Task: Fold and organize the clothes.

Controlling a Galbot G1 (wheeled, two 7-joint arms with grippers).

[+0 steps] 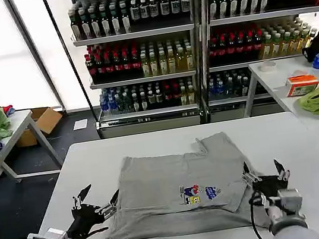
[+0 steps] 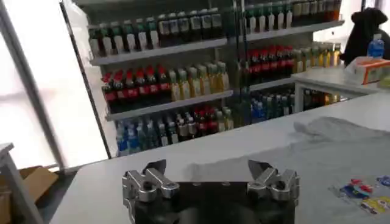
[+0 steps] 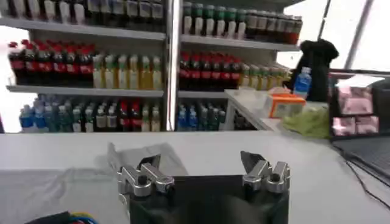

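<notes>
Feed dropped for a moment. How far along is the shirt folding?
Partly done: the grey T-shirt lies on the white table with its sleeves folded in. Nothing is in hand; the left hand and right hand sit open at its near corners. Remaining: further folds and tidying.

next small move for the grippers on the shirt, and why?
Probably lower both grippers to pinch the near hem corners. The T-shirt lies partly folded on the table, print up. The left gripper is open at its near left edge, and the right gripper is open at its near right edge. Neither holds cloth yet.
</notes>
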